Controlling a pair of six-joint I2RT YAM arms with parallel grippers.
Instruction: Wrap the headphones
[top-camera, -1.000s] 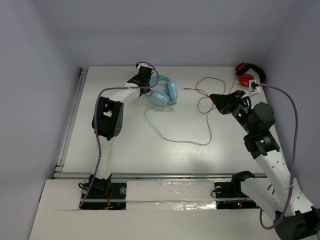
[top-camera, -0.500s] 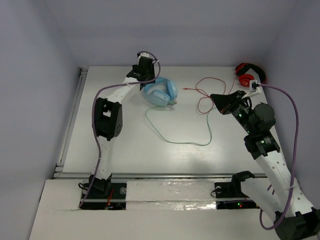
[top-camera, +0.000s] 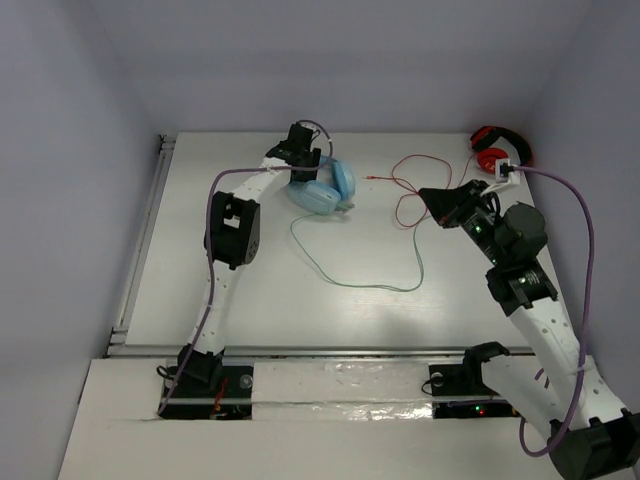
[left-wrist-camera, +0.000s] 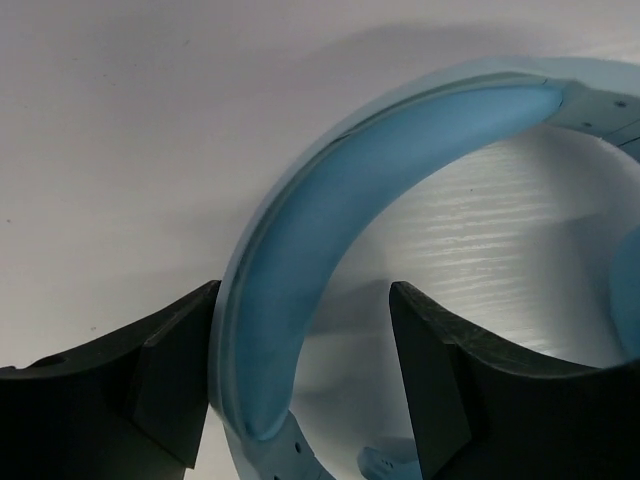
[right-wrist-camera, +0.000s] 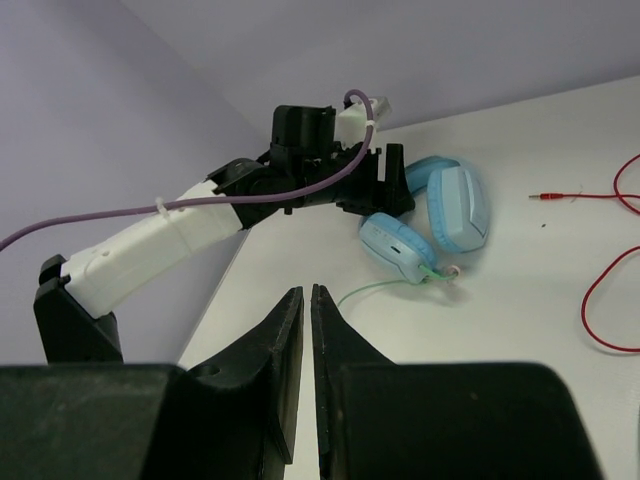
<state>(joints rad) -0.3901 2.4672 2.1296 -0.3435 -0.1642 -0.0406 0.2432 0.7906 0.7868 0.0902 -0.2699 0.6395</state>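
We see a white table (top-camera: 250, 300) with pale purple walls (top-camera: 400, 60) around it. The blue headphones (top-camera: 325, 185) lie at its far side, and their green cable (top-camera: 370, 285) trails across the middle. Our left gripper (left-wrist-camera: 305, 370) is spread wide around the headband. Our right gripper (right-wrist-camera: 305, 300) is pinched closed and holds nothing.

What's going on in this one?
The left gripper is open, its fingers straddling the headband of the light blue headphones at the far side of the table. Their green cable lies loose across the table, not yet wrapped. The right gripper is shut on nothing, hovering near the red cable.
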